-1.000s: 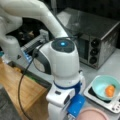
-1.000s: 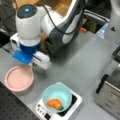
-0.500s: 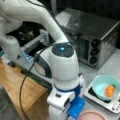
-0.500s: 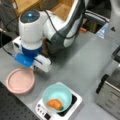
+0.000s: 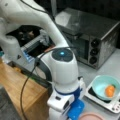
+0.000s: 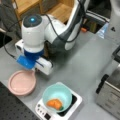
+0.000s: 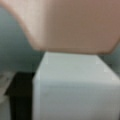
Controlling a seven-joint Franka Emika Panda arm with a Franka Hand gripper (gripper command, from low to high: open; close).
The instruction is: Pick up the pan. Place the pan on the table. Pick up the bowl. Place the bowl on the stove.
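- No writing can be read anywhere (the oven [image 5: 100, 37] knobs bear no legible marks).
- Since half a second ago the arm has shifted slightly, and the pan [image 6: 22, 82] with it; the bowl [image 6: 57, 97] has not moved.
- The gripper [image 6: 35, 65] hangs low by the pan's handle above the tabletop [image 6: 82, 65]; its fingers are parted slightly, gripping the pan.
- The bowl sits on the stove [image 6: 75, 105].

Round shallow pinkish-brown pan [image 6: 21, 82] is held by the gripper just above broad grey tabletop [image 6: 82, 62], lower left in a front view. Small teal bowl [image 6: 56, 96] sits on white square toy stove [image 6: 75, 105], lower centre. Silver toaster oven [image 6: 111, 92] at right edge.
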